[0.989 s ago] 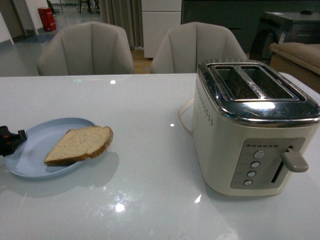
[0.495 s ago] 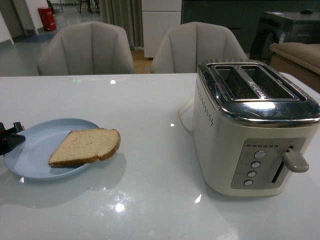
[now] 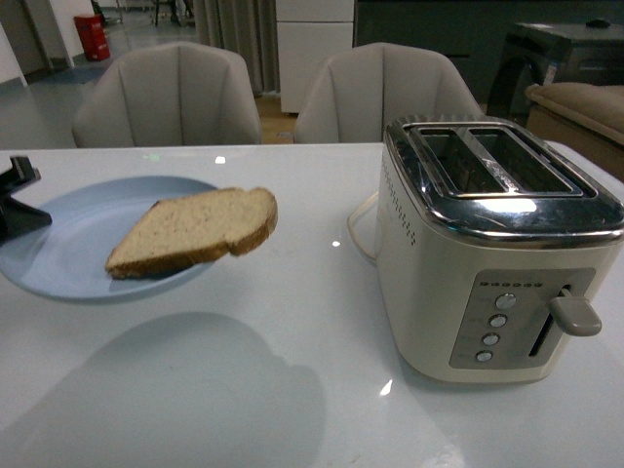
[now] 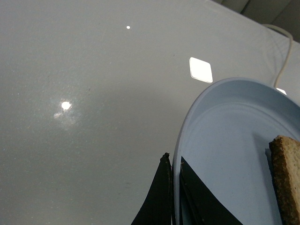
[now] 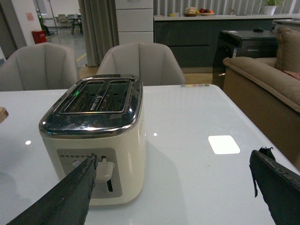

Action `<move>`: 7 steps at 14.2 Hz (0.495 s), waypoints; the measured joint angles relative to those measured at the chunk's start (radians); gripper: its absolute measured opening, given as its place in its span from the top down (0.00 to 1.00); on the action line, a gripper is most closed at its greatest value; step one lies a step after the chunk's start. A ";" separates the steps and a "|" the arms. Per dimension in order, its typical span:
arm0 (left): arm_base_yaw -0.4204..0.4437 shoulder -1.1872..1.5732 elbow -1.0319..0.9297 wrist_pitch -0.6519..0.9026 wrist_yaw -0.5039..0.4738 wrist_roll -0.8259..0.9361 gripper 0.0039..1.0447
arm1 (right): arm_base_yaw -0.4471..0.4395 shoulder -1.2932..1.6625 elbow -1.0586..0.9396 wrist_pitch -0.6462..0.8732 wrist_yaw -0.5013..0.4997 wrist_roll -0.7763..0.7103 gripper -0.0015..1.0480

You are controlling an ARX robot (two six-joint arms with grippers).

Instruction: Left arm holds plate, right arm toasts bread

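The pale blue plate (image 3: 78, 244) hangs above the white table at the left, casting a wide shadow below. My left gripper (image 3: 18, 200) is shut on the plate's left rim; in the left wrist view the black gripper (image 4: 172, 164) pinches the plate (image 4: 225, 140) edge. The bread (image 3: 195, 230) lies on the plate, its rounded end jutting past the right rim; its crust (image 4: 287, 178) shows in the left wrist view. My right gripper (image 5: 173, 161) is open with nothing in it, high over the table, beside the toaster (image 5: 93, 150).
A cream and chrome toaster (image 3: 497, 253) with two top slots stands at the right, its lever (image 3: 575, 314) up and its cord (image 3: 359, 229) trailing behind. Two grey chairs (image 3: 166, 97) stand beyond the table. A sofa (image 5: 262, 79) lies to the right.
The plate with the bread has risen off the table and shifted right, held by my left gripper. Its shadow has grown large on the tabletop.
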 joint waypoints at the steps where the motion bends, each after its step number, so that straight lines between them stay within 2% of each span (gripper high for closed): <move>1: -0.033 -0.079 0.000 -0.048 -0.019 -0.017 0.98 | 0.000 0.000 0.000 0.000 0.000 0.000 0.06; 7: -0.256 -0.454 0.033 -0.390 -0.071 -0.084 0.98 | 0.000 0.000 0.000 0.000 0.000 0.000 0.06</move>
